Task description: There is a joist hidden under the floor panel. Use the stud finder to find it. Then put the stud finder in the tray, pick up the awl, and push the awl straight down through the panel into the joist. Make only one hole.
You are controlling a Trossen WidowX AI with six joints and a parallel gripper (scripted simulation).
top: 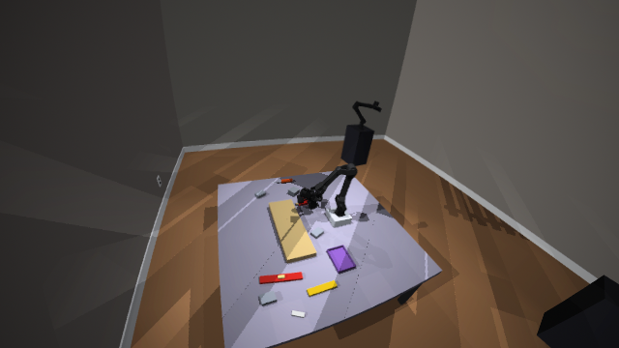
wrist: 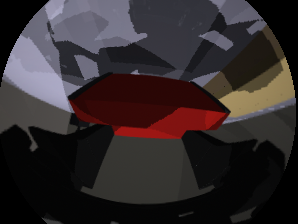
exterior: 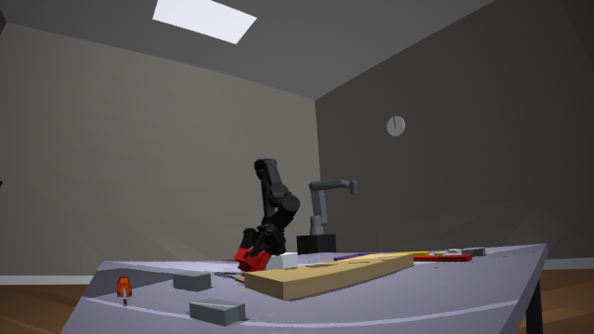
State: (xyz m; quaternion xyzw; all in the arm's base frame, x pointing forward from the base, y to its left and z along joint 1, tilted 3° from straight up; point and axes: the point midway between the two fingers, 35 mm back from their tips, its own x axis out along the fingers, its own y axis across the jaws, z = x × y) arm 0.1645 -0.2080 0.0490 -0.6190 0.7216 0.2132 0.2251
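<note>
My gripper [top: 304, 202] [exterior: 253, 255] [wrist: 149, 123] is shut on the red stud finder [top: 302, 204] [exterior: 251, 262] [wrist: 145, 95]. It holds the stud finder tilted, off the table, beside the far end of the tan floor panel [top: 301, 246] [exterior: 325, 274] [wrist: 275, 90], on the arm's side. The purple tray [top: 340, 258] [exterior: 348, 256] lies near the panel's other end and looks empty. The orange-handled awl [top: 286, 181] [exterior: 123, 287] lies at the table's far edge in the top view. The joist is hidden.
Grey blocks [top: 260, 194] [top: 293, 191] [exterior: 217, 312] [exterior: 191, 281] lie near the awl; another grey block [top: 317, 233] lies between panel and arm base. A red level [top: 291, 277], a yellow bar [top: 321, 288], a grey block [top: 267, 298] and a white piece [top: 298, 314] lie beyond the panel's near end.
</note>
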